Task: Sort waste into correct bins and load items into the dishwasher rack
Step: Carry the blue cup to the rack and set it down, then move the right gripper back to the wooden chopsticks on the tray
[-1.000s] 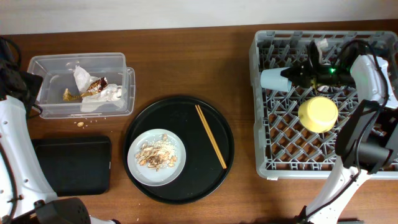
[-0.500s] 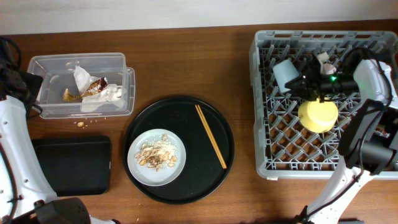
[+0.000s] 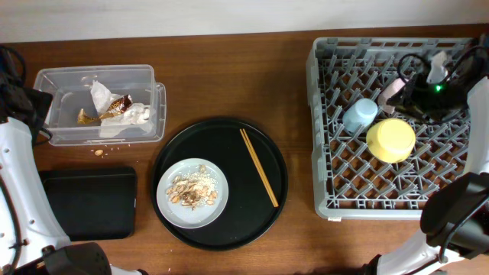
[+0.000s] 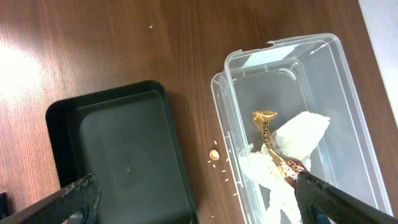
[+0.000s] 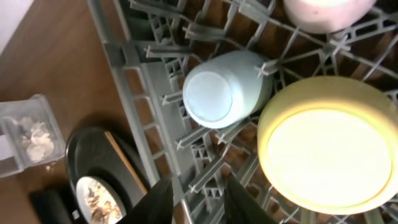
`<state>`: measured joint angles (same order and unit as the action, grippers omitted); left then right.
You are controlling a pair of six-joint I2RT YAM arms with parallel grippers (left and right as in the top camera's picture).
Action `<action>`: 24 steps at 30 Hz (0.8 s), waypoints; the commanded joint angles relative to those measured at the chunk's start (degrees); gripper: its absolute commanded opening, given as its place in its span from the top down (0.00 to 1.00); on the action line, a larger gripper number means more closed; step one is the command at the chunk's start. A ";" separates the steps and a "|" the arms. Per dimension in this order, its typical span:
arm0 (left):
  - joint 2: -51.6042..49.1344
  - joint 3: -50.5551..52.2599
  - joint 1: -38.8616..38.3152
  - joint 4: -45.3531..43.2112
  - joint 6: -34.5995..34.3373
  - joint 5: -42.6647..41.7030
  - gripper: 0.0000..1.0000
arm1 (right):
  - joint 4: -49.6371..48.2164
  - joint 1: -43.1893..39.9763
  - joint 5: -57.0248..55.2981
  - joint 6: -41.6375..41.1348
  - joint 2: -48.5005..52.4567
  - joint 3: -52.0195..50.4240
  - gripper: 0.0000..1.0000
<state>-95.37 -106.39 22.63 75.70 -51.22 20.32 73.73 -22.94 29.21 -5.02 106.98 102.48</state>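
The blue cup (image 3: 359, 114) is upside down in the dishwasher rack (image 3: 325, 183), beside the upside-down yellow bowl (image 3: 390, 140). The pink cup (image 3: 392, 88) sits just behind them. My right gripper (image 3: 405, 103) hovers over the rack, partly open and empty; in the right wrist view it (image 5: 199, 199) is above the pegs, near the blue cup (image 5: 217, 93), bowl (image 5: 329, 143) and pink cup (image 5: 323, 9). The grey plate (image 3: 192, 192) holds food scraps. The chopsticks (image 3: 260, 177) lie beside it. My left gripper (image 4: 202, 202) is wide open and empty above the black tray (image 4: 118, 155) and clear tub (image 4: 298, 99).
The plate and chopsticks rest on a large round black tray (image 3: 229, 137). The clear tub (image 3: 53, 130) holds napkins (image 3: 134, 116) and a wrapper (image 3: 114, 105). A crumb (image 3: 98, 152) lies on the table in front of it. The shallow black tray (image 3: 88, 202) is front left.
My right gripper carried the blue cup rightward and down into the rack, let it go beside the yellow bowl, and drew back to the right. The left arm has not moved.
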 commanded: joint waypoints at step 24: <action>-0.28 -0.15 0.15 0.04 -0.35 0.39 0.01 | -11.23 62.40 -29.97 -9.49 8.57 -6.10 0.60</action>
<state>-95.37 -106.39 22.63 75.70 -51.22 20.32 63.35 38.39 0.69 -13.74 113.19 97.10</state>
